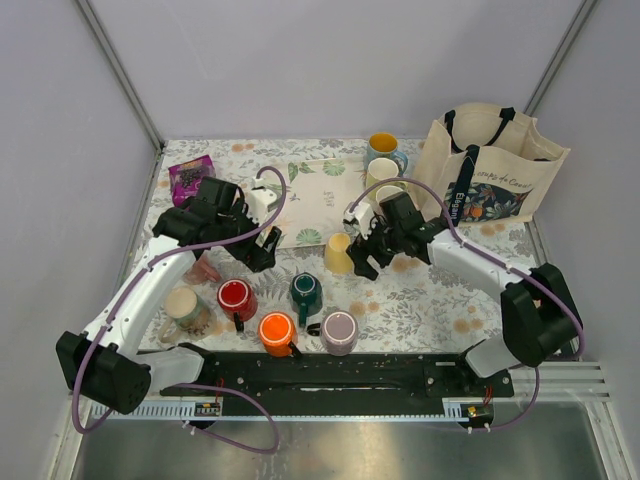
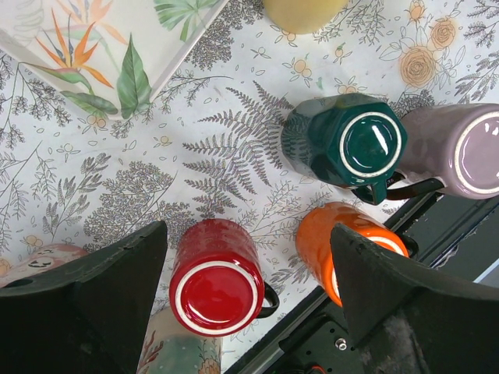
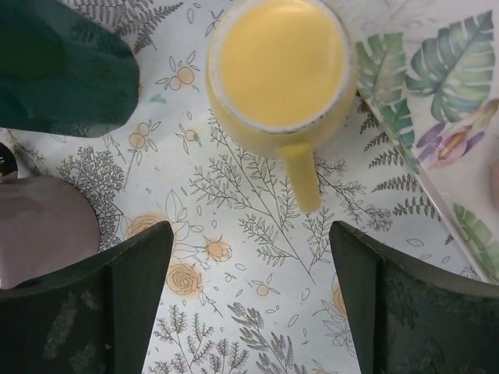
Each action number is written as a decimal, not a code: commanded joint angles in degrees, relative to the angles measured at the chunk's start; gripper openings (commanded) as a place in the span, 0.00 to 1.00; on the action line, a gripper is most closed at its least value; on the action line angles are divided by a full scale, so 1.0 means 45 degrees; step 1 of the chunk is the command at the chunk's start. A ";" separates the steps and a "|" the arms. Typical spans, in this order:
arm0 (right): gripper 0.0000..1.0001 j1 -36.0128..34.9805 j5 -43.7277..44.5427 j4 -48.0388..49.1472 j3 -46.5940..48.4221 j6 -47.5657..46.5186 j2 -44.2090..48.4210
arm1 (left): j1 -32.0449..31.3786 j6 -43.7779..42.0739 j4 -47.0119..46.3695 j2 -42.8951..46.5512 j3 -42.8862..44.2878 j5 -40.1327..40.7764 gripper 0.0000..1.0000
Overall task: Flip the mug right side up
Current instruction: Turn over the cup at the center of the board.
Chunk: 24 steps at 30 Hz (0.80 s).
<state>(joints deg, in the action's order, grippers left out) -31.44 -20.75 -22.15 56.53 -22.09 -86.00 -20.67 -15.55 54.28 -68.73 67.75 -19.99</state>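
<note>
caution: wrong mug. the left claw (image 2: 248, 227) hangs over the red mug (image 2: 217, 286), not over the mug (image 1: 205, 268) you must turn. if you lower and close here, you will likely grip the red one.

caution: side contact. in the left wrist view only a pink edge of the mug (image 2: 39, 261) shows, outside the left finger, at the frame's left margin. a straight descent could bring that finger down on it and push it across the tabletop (image 2: 234, 93).

caution: crowding. the orange mug (image 2: 331, 241) sits just beside the red one, and the green mug (image 2: 343, 140) is near. a wide swing of the turned mug could strike a neighbour.

location: the mug stands on the tabletop near its left side, partly under the left arm. the arm hides most of it, so you cannot tell exactly how it rests.

left claw: fingers spread wide, holding nothing, touching nothing.

right claw (image 3: 251, 226): fingers spread wide, empty, poised beside the yellow mug (image 3: 277, 66) above its handle, well apart from the mug you must turn. lowering it risks hitting the yellow one.
</note>
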 commanded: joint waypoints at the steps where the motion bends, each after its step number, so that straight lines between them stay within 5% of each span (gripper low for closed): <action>1: 0.89 -0.0084 -0.1268 -0.0448 0.0405 -0.1633 0.0069 | 0.0081 0.0116 -0.0520 0.0019 0.0121 -0.0363 0.88; 15: 0.76 -0.0083 -0.0349 -0.2441 0.2437 -0.6574 -0.2139 | 0.0178 -0.0040 -0.0402 0.0273 0.0082 -0.0226 0.88; 24: 0.60 -0.0122 -0.0429 -0.2655 0.3646 -0.5895 -0.3466 | 0.0315 0.0038 -0.0402 0.0059 0.0179 -0.0324 0.88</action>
<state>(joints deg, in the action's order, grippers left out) -31.68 -23.24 -33.56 67.37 -49.84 -99.37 -19.75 -15.22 54.33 -68.73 67.75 -20.34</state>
